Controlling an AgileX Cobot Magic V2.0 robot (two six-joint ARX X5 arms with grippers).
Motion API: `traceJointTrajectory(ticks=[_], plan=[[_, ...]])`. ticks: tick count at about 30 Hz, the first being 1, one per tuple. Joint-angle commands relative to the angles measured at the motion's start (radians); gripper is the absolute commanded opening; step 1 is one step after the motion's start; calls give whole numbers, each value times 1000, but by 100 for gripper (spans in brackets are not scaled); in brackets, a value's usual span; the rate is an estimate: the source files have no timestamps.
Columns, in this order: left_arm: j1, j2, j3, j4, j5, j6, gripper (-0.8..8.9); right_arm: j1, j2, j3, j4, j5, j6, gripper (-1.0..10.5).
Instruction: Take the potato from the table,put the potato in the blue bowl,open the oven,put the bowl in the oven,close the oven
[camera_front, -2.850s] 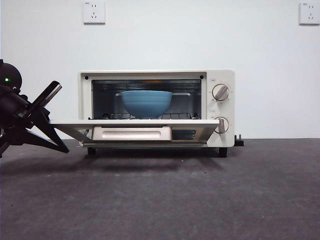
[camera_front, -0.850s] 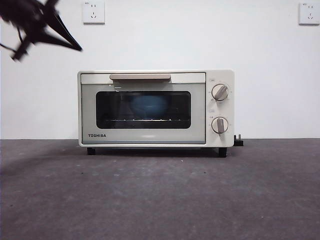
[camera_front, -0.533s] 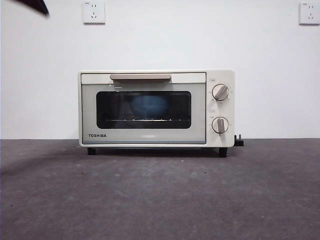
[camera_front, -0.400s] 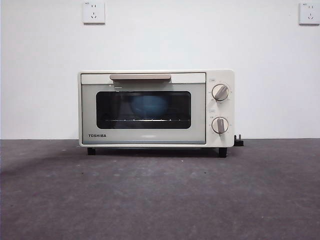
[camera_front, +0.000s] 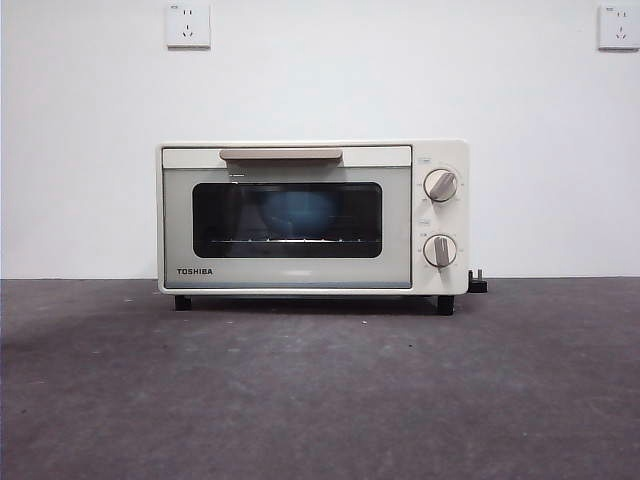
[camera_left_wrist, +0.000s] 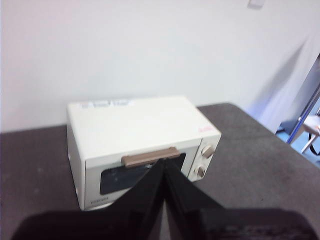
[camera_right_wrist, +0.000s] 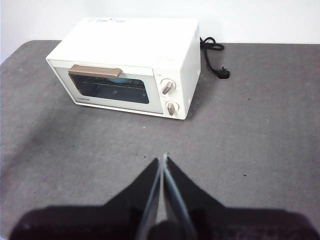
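Both claws clenched, empty: left claw (camera_left_wrist: 164, 167), right claw (camera_right_wrist: 163, 162), raised clear of oven (camera_front: 312, 216). Door closed, blue bowl (camera_front: 297, 213) inside. Final step looks finished; nothing left to do

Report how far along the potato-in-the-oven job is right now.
Looks finished. The oven door is shut, and the blue bowl shows dimly through the glass. The potato cannot be seen, presumably in the bowl. Nothing is in hand: left gripper and right gripper are both shut, empty, and away from the oven. No step appears left.
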Motion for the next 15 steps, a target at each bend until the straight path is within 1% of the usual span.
traceJointTrajectory(ticks=[1, 8, 15], plan=[[-3, -17, -1, 6, 3, 11, -4, 1, 1, -6, -21, 4, -8, 20], [-3, 3, -1, 5, 3, 11, -4, 1, 1, -6, -21, 4, -8, 20], [6, 86, -1, 4, -5, 11, -4, 1, 1, -6, -21, 4, -8, 20]])
